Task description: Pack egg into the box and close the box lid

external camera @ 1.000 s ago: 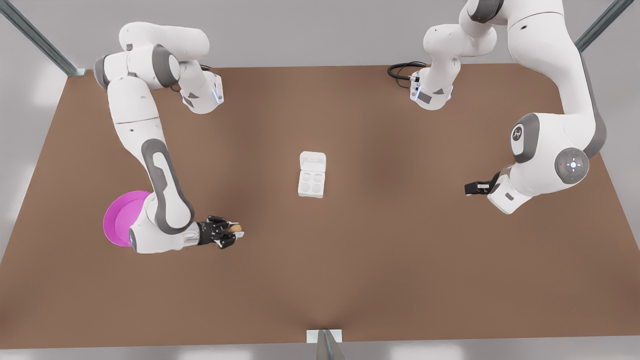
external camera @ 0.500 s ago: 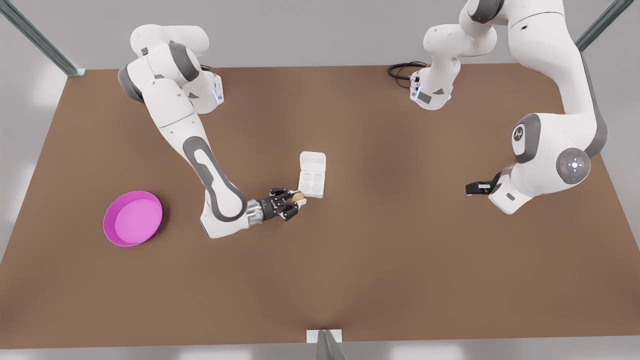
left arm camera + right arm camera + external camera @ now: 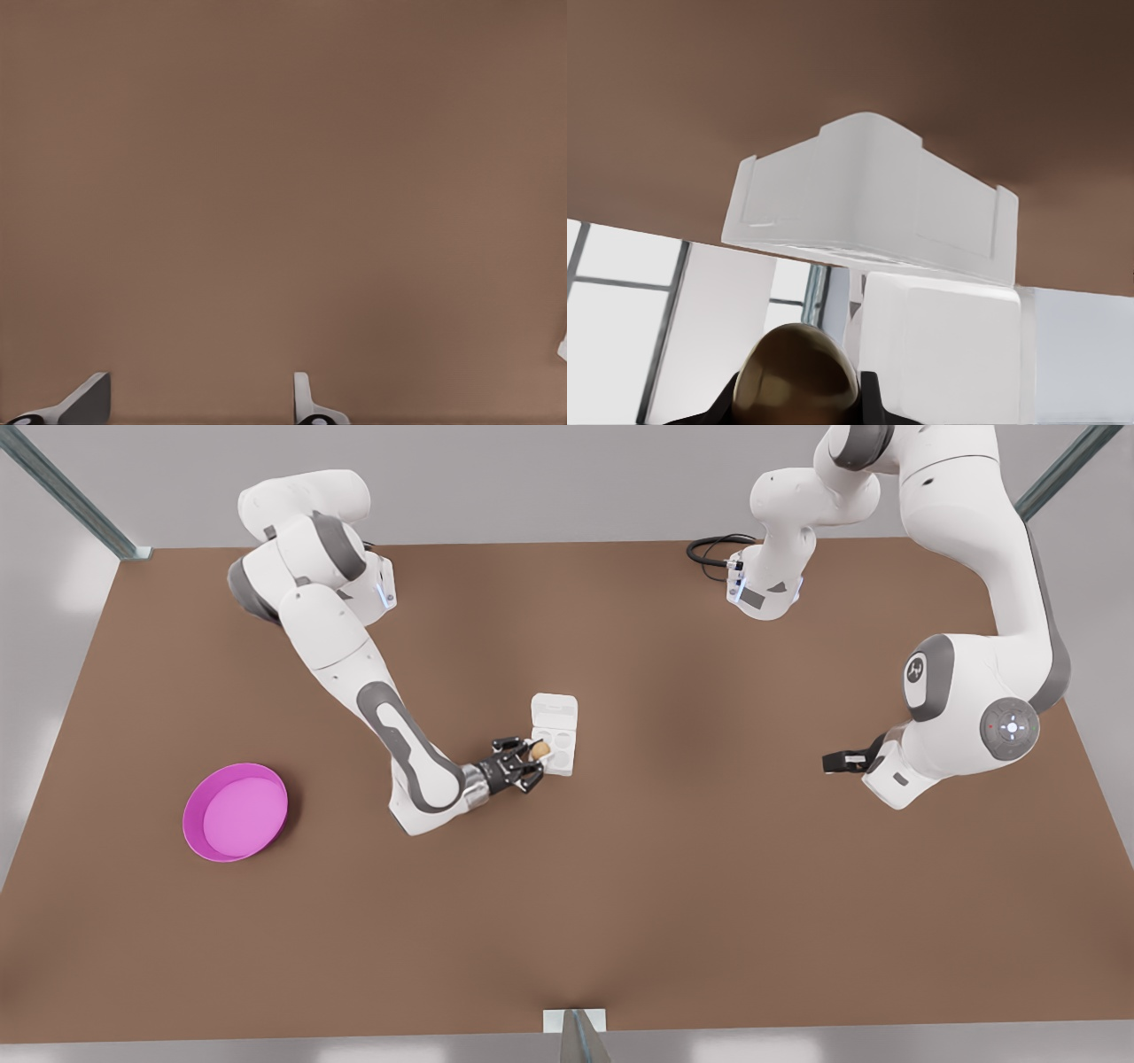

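Observation:
The tan-brown egg point(image 3: 539, 750) point(image 3: 797, 372) is held in my right gripper point(image 3: 536, 756) point(image 3: 797, 405), which is shut on it. That gripper hovers over the near-left cup of the white box point(image 3: 562, 763) point(image 3: 868, 199) at the table's middle. The box lid point(image 3: 555, 710) stands open, raised up behind the four-cup tray. My left gripper point(image 3: 833, 761) point(image 3: 197, 409) waits at the front view's right, open, with nothing between its fingers and bare table under it.
A round pink dish point(image 3: 235, 811) sits at the front view's left, apart from both arms. The two arm bases point(image 3: 359, 593) point(image 3: 766, 589) stand at the table's far edge, with a black cable point(image 3: 709, 549) beside the right-hand one.
My right gripper has carried the egg from beside the pink dish toward the front view's right, to above the box. The left arm has barely shifted.

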Robot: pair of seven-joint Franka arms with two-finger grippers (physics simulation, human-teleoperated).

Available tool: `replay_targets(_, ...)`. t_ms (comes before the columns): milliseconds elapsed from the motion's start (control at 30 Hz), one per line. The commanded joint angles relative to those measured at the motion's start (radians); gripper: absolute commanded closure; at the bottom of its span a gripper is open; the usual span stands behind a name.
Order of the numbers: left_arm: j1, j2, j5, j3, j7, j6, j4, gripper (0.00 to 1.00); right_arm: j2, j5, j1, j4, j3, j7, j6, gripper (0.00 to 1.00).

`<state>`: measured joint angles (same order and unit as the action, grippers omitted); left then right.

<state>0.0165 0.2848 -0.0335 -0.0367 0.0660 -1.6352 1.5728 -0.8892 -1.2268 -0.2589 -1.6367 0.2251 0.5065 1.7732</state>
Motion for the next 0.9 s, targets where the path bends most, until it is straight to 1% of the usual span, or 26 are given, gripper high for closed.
replay_targets(0,0.000,-0.001,0.001,0.000,0.001,0.002,0.000,0.00,-0.007,0.001,-0.003,-0.003,0.000,0.010,-0.009,0.49)
replay_targets(233,0.000,-0.001,0.001,0.000,0.001,0.000,-0.002,0.00,-0.014,0.006,0.001,-0.015,0.000,0.004,-0.011,0.49)
replay_targets(267,0.000,-0.001,0.001,0.000,0.001,0.000,-0.002,0.00,-0.014,0.004,0.001,-0.017,0.000,0.003,-0.011,0.47)
replay_targets(300,0.000,-0.001,0.001,0.000,0.001,0.000,-0.002,0.00,-0.014,0.004,0.000,-0.015,0.000,0.010,-0.011,0.29)
replay_targets(333,0.000,-0.001,0.001,0.000,0.001,0.000,-0.002,0.00,-0.014,0.004,-0.002,-0.014,0.000,0.010,-0.011,0.00)
replay_targets(533,0.002,-0.001,0.012,0.000,-0.003,0.008,0.000,0.00,-0.013,0.004,0.010,-0.006,0.000,0.012,-0.012,0.00)
replay_targets(567,0.007,-0.002,0.014,-0.002,-0.002,0.034,0.000,0.04,-0.008,0.006,0.023,-0.005,0.000,0.014,-0.027,0.00)
replay_targets(600,0.007,-0.003,0.014,-0.043,0.001,0.037,0.000,0.19,-0.005,0.007,0.035,-0.003,0.000,0.012,-0.037,0.00)
replay_targets(633,0.008,-0.003,0.014,-0.109,0.027,0.066,0.001,0.48,-0.002,0.009,0.044,-0.002,-0.004,0.010,-0.040,0.00)
replay_targets(667,0.010,-0.003,0.014,-0.164,0.070,0.090,0.000,0.64,0.007,0.015,0.058,0.003,-0.004,0.010,-0.047,0.00)
replay_targets(733,0.013,0.001,0.046,-0.270,0.127,0.126,0.007,0.79,0.039,0.035,0.105,0.012,-0.007,0.014,-0.092,0.00)
replay_targets(767,0.062,0.028,0.058,-0.302,0.236,0.124,0.006,0.79,0.052,0.053,0.138,0.023,-0.009,0.035,-0.106,0.00)
replay_targets(833,0.209,0.043,0.056,-0.304,0.382,0.130,0.010,0.79,0.058,0.159,0.216,0.109,-0.009,0.084,-0.109,0.00)
replay_targets(867,0.295,0.068,0.056,-0.305,0.478,0.106,0.013,0.79,0.059,0.281,0.257,0.178,-0.012,0.115,-0.113,0.00)
